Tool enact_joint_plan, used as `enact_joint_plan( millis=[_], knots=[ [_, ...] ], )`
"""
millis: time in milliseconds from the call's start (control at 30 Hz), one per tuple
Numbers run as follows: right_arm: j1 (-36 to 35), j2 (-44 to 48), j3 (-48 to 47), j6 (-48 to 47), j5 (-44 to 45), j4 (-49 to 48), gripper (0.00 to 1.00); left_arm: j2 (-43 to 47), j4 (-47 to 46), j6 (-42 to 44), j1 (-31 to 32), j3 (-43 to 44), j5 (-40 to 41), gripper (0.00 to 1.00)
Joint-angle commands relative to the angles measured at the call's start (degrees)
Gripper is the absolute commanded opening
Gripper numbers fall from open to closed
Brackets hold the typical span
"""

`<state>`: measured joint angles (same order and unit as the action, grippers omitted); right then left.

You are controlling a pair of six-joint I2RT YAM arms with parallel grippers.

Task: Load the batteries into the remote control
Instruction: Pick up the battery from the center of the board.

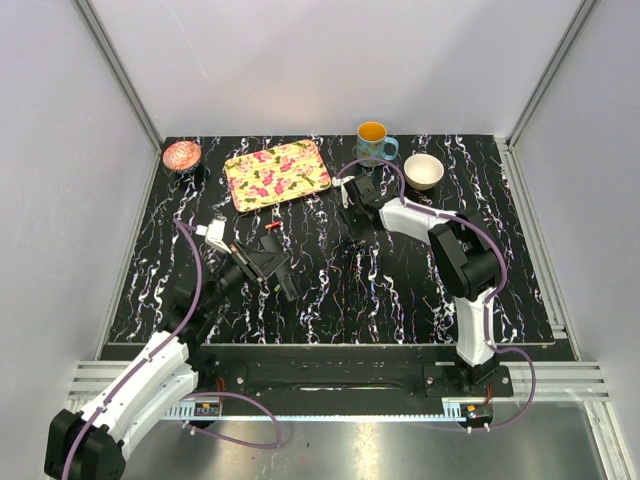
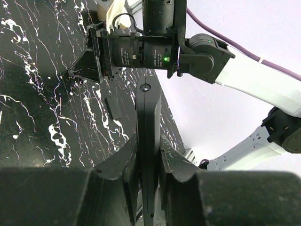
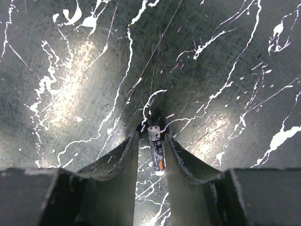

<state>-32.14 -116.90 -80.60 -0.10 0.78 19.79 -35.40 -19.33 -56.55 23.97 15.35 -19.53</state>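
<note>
My left gripper (image 2: 148,143) is shut on the remote control (image 2: 148,113), a slim black bar held edge-on and pointing away from the camera. In the top view this gripper (image 1: 252,262) hovers left of centre with the remote control (image 1: 283,275) in it. My right gripper (image 1: 352,200) points down at the table's back centre. In its wrist view the fingertips (image 3: 134,141) rest near the marble, and one of the batteries (image 3: 156,151), dark with a silver end, lies between them. It sits against the right finger, with a gap to the left one. The right gripper (image 3: 151,136) is open.
A floral tray (image 1: 277,173) lies at the back, with a pink bowl (image 1: 182,155) to its left. A mug (image 1: 374,142) and a white bowl (image 1: 423,171) stand at the back right. A small flat black piece (image 2: 113,107) lies on the table near the remote control's tip.
</note>
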Motion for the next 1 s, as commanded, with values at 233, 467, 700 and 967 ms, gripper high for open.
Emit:
enact_joint_plan(
  millis=[233, 467, 700, 967],
  knots=[
    [-0.3, 0.9, 1.7, -0.2, -0.3, 0.1, 0.0, 0.1, -4.2, -0.5, 0.1, -0.6, -1.5, 0.0],
    [-0.2, 3.3, 0.9, 4.8, 2.8, 0.4, 0.0, 0.2, -4.3, -0.7, 0.2, -0.7, -1.1, 0.0],
    [-0.3, 21.8, 4.3, 20.7, 1.1, 2.4, 0.0, -8.4, -11.8, -2.9, 0.1, 2.2, -1.1, 0.0],
    [-11.4, 43.9, 14.7, 26.7, 5.8, 3.0, 0.0, -21.6, -21.2, -9.2, 0.8, 7.1, 0.1, 0.0]
  ],
)
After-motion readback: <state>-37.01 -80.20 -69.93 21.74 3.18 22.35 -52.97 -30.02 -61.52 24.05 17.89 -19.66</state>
